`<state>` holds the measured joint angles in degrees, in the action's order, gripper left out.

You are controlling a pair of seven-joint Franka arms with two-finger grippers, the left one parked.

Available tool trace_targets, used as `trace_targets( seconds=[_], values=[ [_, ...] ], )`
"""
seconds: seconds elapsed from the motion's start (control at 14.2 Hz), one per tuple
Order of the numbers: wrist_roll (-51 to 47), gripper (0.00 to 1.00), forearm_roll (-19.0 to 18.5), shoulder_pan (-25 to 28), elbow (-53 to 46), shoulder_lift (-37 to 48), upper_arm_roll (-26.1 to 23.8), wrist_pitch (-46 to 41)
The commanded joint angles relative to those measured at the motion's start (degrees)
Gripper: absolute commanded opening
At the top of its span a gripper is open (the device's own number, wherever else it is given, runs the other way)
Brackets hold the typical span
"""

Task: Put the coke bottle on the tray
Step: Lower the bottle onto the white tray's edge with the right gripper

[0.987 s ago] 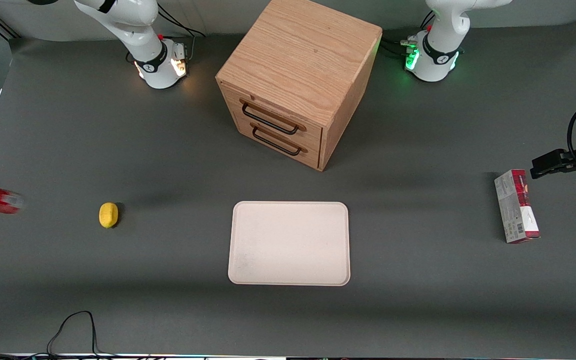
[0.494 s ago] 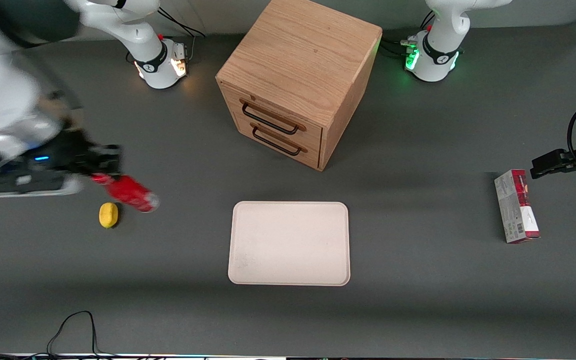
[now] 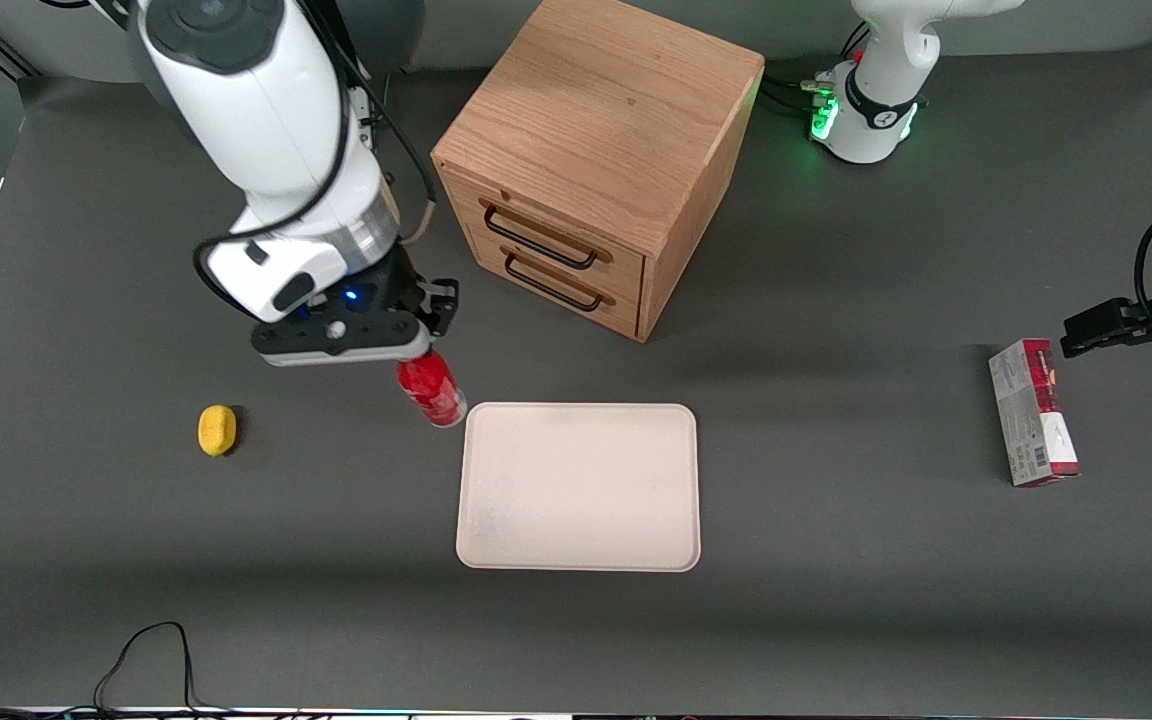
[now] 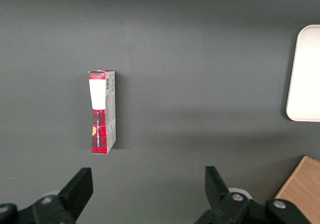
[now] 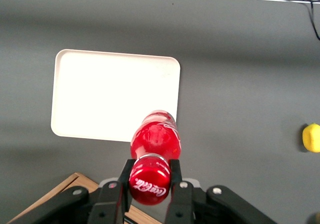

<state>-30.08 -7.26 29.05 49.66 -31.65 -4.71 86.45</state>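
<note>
Nearest the front camera, tray (image 3: 577, 487) lies flat on the grey table (image 3: 836, 620); lemon (image 3: 217, 430) sits well off toward the working arm's end, red-and-grey carton (image 3: 1032, 412) toward the parked arm's end. A bit farther back, coke bottle (image 3: 430, 388) hangs in the air just beside the tray's corner, not on it, base end down, with the gripper (image 5: 150, 176) jaws pinching its neck under the red cap. Farthest back stands the wooden two-drawer box (image 3: 596, 160).

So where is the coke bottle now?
The coke bottle hangs in the gripper above the table, beside the tray's back corner on the lemon's side.
</note>
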Motion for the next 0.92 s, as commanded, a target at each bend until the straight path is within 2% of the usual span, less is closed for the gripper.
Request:
trace_targets(
  seconds=[0.0,0.21,0.42,0.85],
  values=[
    [-0.1,0.00,-0.8,-0.2,-0.5,-4.2,0.5,3.1],
    [0.1,0.00,-0.5,-0.8,-0.4,-10.3,0.4,7.9],
    [0.1,0.00,1.5,-0.8,0.5,-14.7,0.7,12.6],
    [-0.3,0.00,1.7,-1.7,10.5,-16.2,0.8,27.1]
  ],
)
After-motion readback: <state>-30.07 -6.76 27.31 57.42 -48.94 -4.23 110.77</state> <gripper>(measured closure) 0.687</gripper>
